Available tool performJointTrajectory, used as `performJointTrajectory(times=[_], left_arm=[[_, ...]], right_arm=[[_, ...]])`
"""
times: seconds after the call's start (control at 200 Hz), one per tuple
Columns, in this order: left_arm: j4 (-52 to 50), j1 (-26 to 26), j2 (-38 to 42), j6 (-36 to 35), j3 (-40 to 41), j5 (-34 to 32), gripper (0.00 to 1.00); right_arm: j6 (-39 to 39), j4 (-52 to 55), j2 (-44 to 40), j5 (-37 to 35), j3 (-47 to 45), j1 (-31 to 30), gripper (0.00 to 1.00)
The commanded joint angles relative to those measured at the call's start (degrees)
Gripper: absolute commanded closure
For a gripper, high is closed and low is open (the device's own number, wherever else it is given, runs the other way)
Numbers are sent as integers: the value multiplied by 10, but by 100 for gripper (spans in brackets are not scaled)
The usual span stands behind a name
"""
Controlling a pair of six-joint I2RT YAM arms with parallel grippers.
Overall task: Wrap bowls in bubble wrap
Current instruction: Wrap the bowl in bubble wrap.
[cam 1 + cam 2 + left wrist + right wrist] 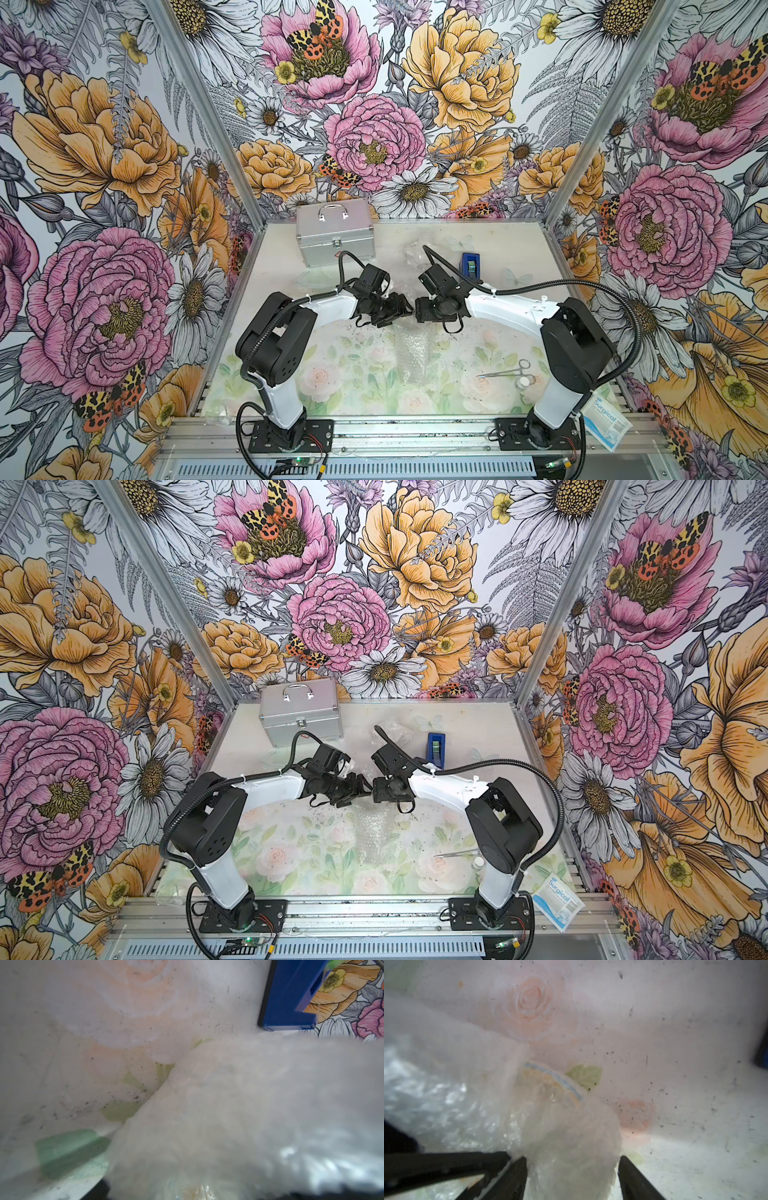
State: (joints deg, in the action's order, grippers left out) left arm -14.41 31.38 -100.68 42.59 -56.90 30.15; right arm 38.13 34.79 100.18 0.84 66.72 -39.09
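The bowl [552, 1081] sits swaddled in wrap [571, 1136] just ahead of the right pincer [572, 1159]; only its blue rim shows through. That pincer's jaws stand wide, one on either side of the wrapped bowl, seemingly not squeezing. The left pincer [404, 308] faces it almost tip to tip. Wrap fills its camera, and I cannot tell whether it grips.

Likely step: closing up the wrap. Loose wrap trails toward the left pincer and next wants folding over and pinning without tipping the bowl out.

Bare table [675, 1064] lies ahead of the right pincer. The tape [470, 268] stands past it, the case [334, 237] past the left one, and a spare sheet [411, 357] lies behind both.
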Motion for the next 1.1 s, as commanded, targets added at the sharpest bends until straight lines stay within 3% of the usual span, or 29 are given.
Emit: performJointTrajectory(times=[0.0, 0.07, 0.135, 0.32, 0.59, 0.911, 1.096], left_arm=[[1, -20, 58, 6, -4, -10, 23], [-8, -38, 79, 3, -9, -9, 17], [-14, -49, 85, -6, -19, -5, 6], [-29, -33, 33, -41, -49, -4, 5], [-10, -29, -21, -41, -63, -3, 10], [-59, -6, -62, -54, -50, -25, 33], [-98, -13, -49, -74, -62, -25, 25]], right_arm=[[-8, 10, 18, 9, 2, -1, 29], [-17, 9, 25, 8, 3, 0, 29], [-21, 8, 27, 9, 6, 1, 29], [-26, -1, 23, 13, 11, 8, 28], [-24, -10, 20, 22, 0, 10, 29], [-9, -24, 14, 19, -6, 20, 30], [-13, -25, 24, 24, -6, 22, 32]])
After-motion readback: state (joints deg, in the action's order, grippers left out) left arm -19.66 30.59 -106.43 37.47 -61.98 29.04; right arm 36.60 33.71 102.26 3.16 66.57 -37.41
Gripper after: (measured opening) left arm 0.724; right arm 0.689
